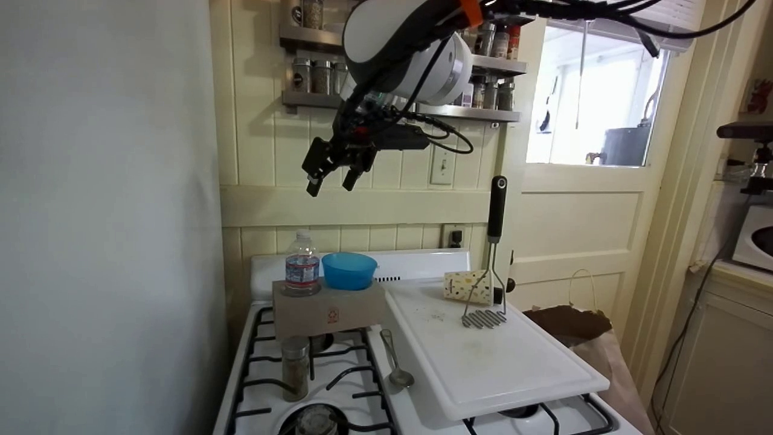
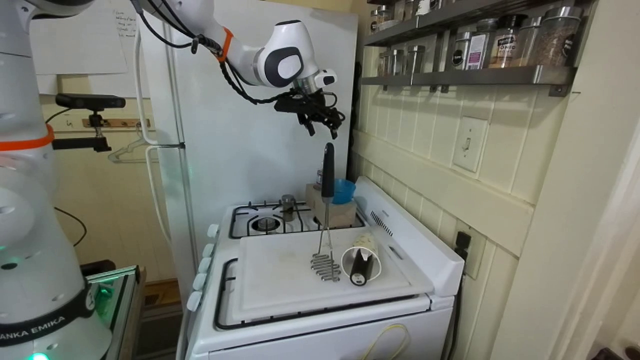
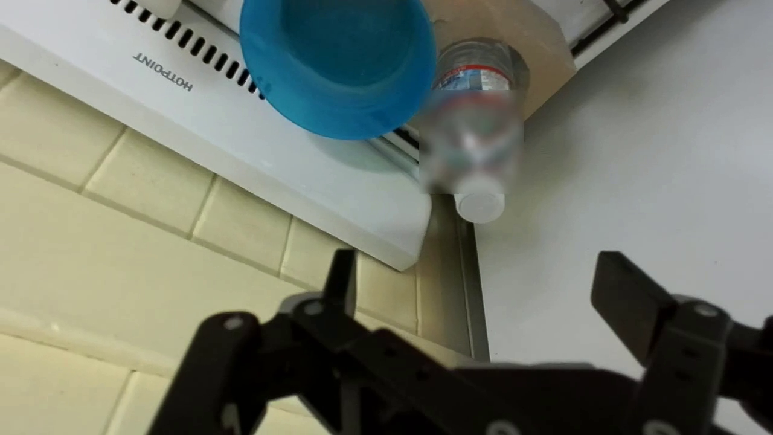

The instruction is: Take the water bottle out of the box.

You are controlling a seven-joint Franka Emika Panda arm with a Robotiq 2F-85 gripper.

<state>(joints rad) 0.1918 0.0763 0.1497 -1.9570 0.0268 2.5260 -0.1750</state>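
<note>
Wrist view: stove reads HOTPOINT, labelled bottle partly blurred.

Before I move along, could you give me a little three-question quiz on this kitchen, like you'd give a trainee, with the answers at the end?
1. True or false: the hand is open and higher than the bottle.
2. Pick one. The bowl beside the bottle is: a) yellow, b) red, c) blue.
3. Short answer: which tool stands handle-up on the white board?

Key: 1. True. 2. c) blue. 3. The masher.
</note>
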